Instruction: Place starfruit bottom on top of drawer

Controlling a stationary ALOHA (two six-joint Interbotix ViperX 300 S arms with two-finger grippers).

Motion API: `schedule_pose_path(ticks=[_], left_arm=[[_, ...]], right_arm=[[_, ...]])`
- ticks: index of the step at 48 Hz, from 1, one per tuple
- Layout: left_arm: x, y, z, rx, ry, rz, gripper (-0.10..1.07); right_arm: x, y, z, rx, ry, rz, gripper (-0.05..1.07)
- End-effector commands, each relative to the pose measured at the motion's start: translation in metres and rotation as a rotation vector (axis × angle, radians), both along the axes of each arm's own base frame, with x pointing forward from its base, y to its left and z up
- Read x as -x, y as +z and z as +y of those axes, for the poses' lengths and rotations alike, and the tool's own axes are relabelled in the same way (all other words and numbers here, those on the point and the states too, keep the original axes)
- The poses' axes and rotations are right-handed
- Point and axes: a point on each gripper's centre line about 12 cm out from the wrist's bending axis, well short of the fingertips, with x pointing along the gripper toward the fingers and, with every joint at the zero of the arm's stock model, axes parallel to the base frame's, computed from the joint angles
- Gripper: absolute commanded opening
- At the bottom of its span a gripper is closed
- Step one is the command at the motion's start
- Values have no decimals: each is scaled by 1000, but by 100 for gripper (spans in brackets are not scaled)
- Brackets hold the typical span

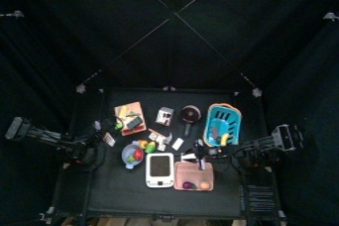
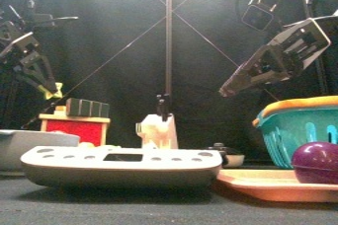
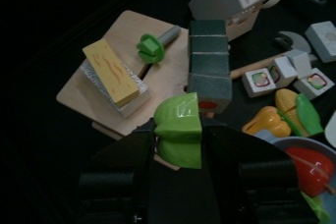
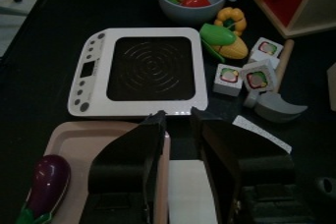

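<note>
A green starfruit bottom (image 3: 179,130) is held clamped between the jaws of the left gripper (image 3: 180,154), low in the frame's centre, above the drawer (image 3: 125,71). It appears light, rigid, smooth plastic, best gripped across its flat sides. The right gripper (image 4: 171,120) hovers open and empty.

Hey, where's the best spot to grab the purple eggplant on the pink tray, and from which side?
Grip the eggplant across its rounded middle, coming straight down from above. It lies flat, lengthwise on the pink tray, so its two long sides are free for the jaws. The left gripper holds the green starfruit piece.
</note>
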Motion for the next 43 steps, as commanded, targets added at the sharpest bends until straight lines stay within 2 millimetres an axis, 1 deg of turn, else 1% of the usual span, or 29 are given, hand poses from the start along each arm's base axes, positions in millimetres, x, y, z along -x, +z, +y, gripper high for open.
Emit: schedule_pose_path(ticks=[1, 14, 27, 33, 43], left_arm=[[0, 1, 2, 4, 22, -9, 68], [2, -1, 8, 16, 58, -12, 68], [-5, -3, 8, 41, 23, -39, 69], [-8, -8, 11, 43, 29, -22, 69], [-6, -17, 19, 50, 65, -1, 69]], right_arm=[[-5, 11, 0, -2, -1, -35, 69], [-5, 10, 0, 3, 2, -34, 69], [-8, 12, -2, 6, -1, -39, 69], [-8, 12, -2, 6, -4, -40, 69], [-8, 12, -2, 6, -4, -39, 69]])
